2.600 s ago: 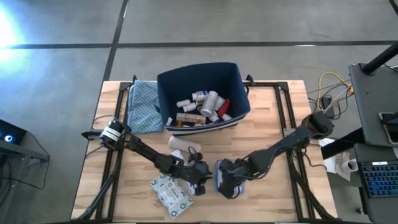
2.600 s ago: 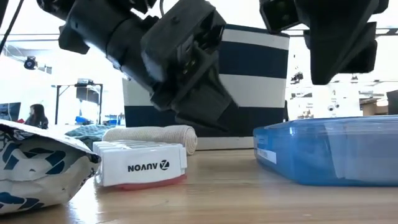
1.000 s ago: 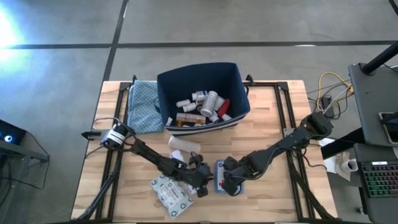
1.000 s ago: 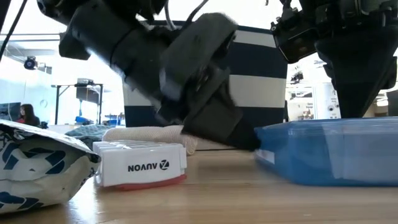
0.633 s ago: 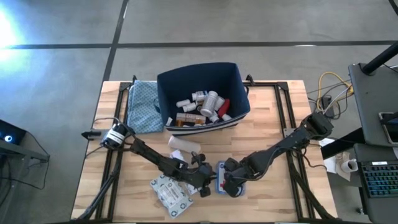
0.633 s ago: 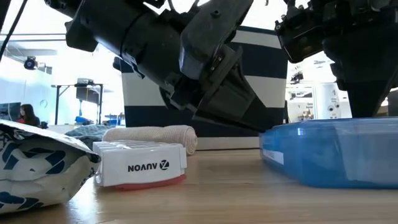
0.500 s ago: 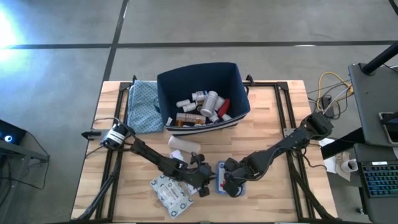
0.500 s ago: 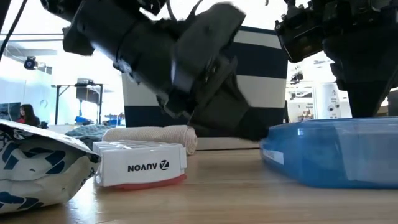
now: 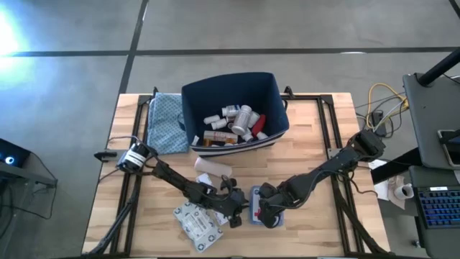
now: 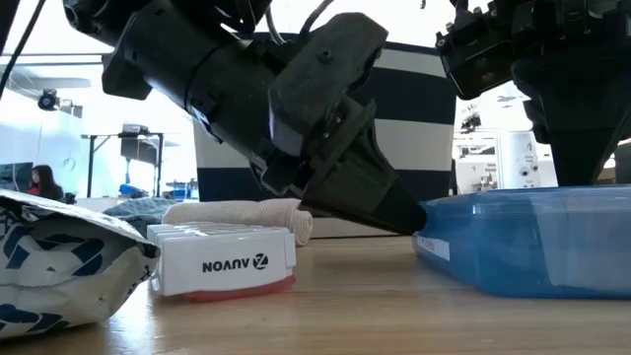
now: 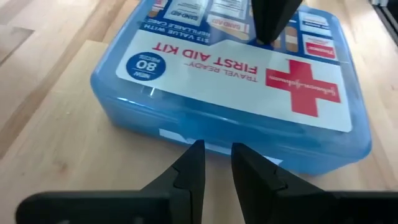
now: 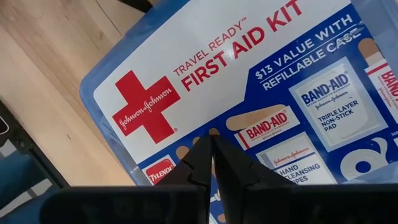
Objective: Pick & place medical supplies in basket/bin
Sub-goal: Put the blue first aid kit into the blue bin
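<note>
Left gripper (image 11: 214,163) fingers nearly together, tips at side wall of first-aid kit (image 11: 236,87), right gripper (image 12: 214,155) fingers together, tips pressed on kit lid, kit flat on wooden table (image 9: 309,144) near front edge, navy bin (image 9: 233,108) holding pill bottles well behind.

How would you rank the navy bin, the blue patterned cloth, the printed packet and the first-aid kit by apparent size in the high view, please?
1. Navy bin, clearly largest.
2. Blue patterned cloth.
3. Printed packet.
4. First-aid kit, though the right gripper covers much of it, so its rank against the packet is unsure.
</note>
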